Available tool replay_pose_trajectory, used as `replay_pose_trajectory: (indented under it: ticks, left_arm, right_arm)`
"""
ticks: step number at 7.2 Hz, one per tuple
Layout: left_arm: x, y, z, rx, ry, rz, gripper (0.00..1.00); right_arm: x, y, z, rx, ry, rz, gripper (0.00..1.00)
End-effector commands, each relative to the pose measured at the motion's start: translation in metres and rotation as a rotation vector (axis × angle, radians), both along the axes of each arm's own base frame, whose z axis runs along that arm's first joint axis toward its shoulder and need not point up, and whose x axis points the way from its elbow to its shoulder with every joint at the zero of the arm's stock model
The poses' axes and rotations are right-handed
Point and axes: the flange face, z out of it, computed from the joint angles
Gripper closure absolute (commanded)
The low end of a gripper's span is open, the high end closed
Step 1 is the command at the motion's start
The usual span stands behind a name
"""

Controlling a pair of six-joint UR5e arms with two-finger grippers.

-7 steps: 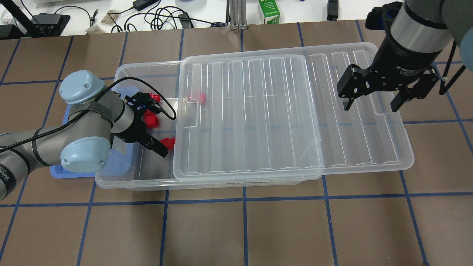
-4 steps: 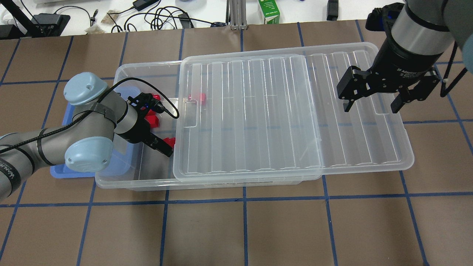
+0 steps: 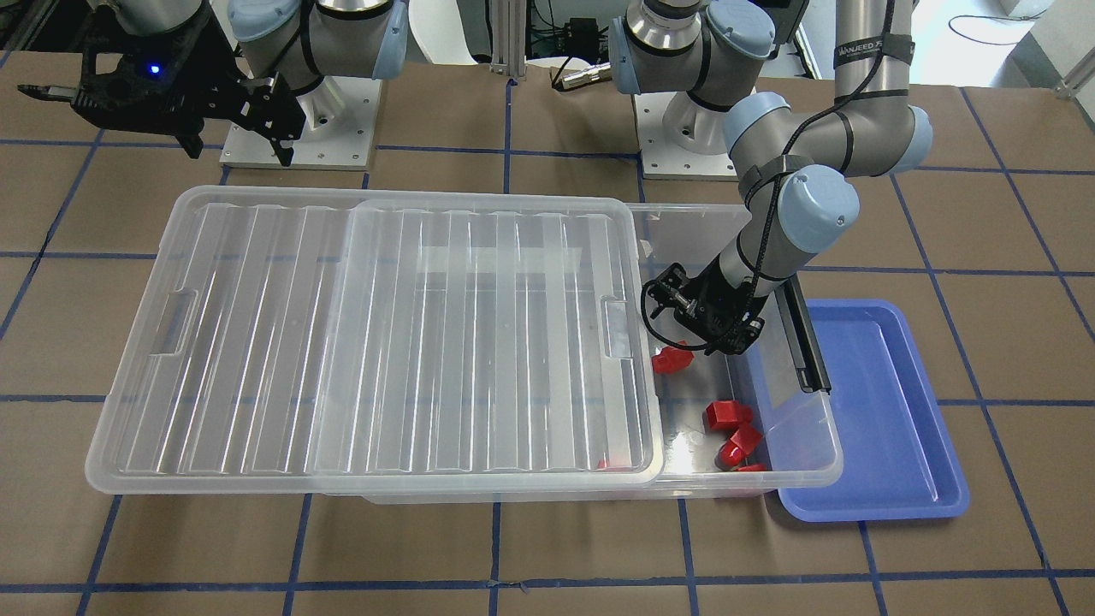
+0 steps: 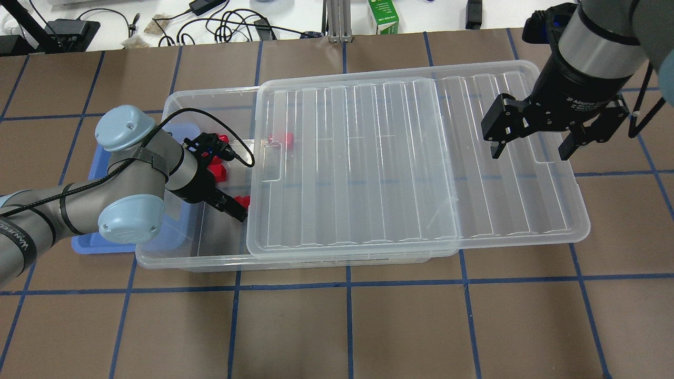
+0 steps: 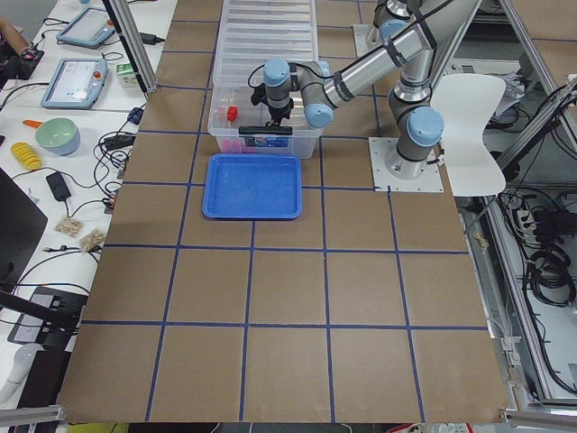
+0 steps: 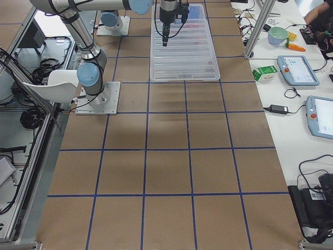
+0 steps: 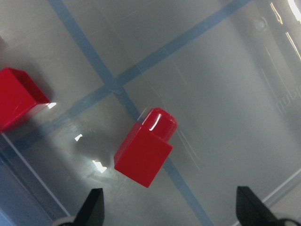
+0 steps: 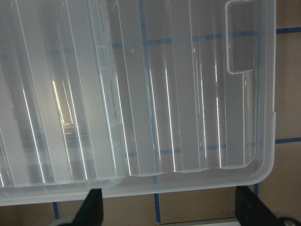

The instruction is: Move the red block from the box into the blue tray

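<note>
The box [image 4: 184, 260] is a clear bin with its ribbed lid [image 4: 410, 158] slid to the right, leaving the left end uncovered. My left gripper [image 4: 230, 206] reaches into that end, open, with its fingertips [image 7: 94, 207] apart, just short of a red block [image 7: 146, 150] lying on the bin floor, also seen from the front [image 3: 671, 361]. More red blocks [image 4: 216, 172] lie nearby in the bin. The blue tray [image 4: 89, 242] sits on the table against the bin's left end, partly under my left arm. My right gripper [image 4: 532, 150] hovers open and empty above the lid's right part.
A black latch bar [image 3: 804, 342] runs along the bin's end wall beside the tray. One red block [image 4: 284, 138] lies under the lid's edge. Cables and a green carton [image 4: 383, 18] lie on the far white bench.
My left gripper has moved a little further into the bin towards the red block by the lid's edge. My right gripper has hardly shifted.
</note>
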Motion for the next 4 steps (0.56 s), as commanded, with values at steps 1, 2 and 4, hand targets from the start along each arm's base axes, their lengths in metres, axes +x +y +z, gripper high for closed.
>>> replay_pose_trajectory:
  ticks: [1,2,4]
  left_arm:
    - [0.002,-0.012,-0.004,-0.075,-0.010,-0.001,0.00]
    - [0.002,-0.013,-0.008,-0.070,-0.010,-0.004,0.00]
    - [0.001,-0.013,-0.018,-0.050,-0.006,-0.004,0.00]
  right_arm:
    - [0.000,0.000,-0.002,0.004,0.002,0.002,0.00]
    - [0.000,0.000,-0.002,0.003,0.000,0.001,0.00]
    - [0.000,0.000,-0.002,0.003,0.002,0.005,0.00]
